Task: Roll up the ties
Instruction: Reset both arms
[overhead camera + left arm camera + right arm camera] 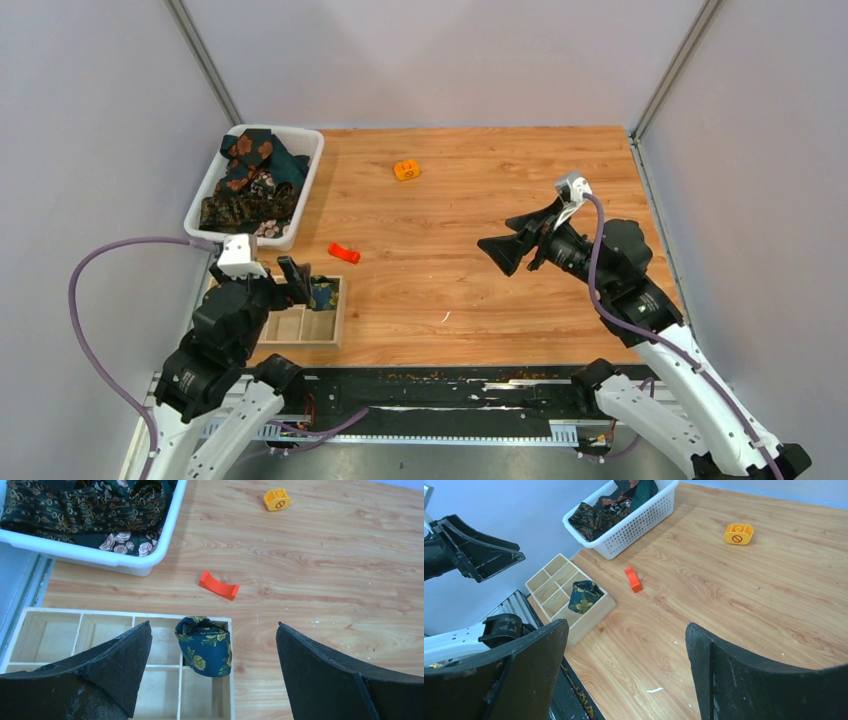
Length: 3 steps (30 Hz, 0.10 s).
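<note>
Your left gripper (212, 630) hangs wide and empty over the wooden divider tray (50, 614), where one rolled navy tie (204, 647) sits in a compartment. Your right gripper (626, 626) is also spread wide and holds nothing, well apart over the surface (749, 605). The other ties (250, 185) lie heaped in the white basket (308, 150). Expect soft, light, slippery fabric, so pinch one near a narrow end.

White basket (90, 555) and ties (75, 510) partly off-frame
</note>
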{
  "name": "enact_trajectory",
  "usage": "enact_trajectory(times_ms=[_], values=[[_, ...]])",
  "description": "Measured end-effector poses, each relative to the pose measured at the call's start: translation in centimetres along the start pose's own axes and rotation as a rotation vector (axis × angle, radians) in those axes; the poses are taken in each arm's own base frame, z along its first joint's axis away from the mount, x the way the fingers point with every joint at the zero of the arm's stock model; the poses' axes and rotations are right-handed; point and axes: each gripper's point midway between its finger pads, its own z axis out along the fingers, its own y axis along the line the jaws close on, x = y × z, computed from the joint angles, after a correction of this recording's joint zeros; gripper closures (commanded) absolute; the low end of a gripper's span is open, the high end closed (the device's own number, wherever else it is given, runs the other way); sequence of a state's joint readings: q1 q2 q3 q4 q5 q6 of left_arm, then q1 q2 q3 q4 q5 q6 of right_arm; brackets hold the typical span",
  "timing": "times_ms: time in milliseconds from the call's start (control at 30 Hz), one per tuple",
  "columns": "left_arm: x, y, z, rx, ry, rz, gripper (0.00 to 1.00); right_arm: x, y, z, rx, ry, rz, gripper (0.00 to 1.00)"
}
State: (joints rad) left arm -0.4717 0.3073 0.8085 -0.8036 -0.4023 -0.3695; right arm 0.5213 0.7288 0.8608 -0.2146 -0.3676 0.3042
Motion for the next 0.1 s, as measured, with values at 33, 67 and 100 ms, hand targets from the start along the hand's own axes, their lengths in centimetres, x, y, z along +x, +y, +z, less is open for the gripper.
enact_trajectory(times_ms=[33, 67, 100], values=[[-0.07, 0.0, -0.06, 0.004, -0.008, 0.0, 0.0, 0.18, -0.09, 0.05, 0.001, 0.003, 0.001, 0.1], [-0.14, 0.01, -0.14, 0.009, -0.018, 0.0, 0.0, 0.39, -0.2, 0.08, 0.004, 0.007, 0.003, 0.09], [-0.19, -0.01, -0.2, 0.014, -0.026, 0.001, 0.0, 0.56, -0.29, 0.11, 0.007, 0.01, 0.005, 0.09]])
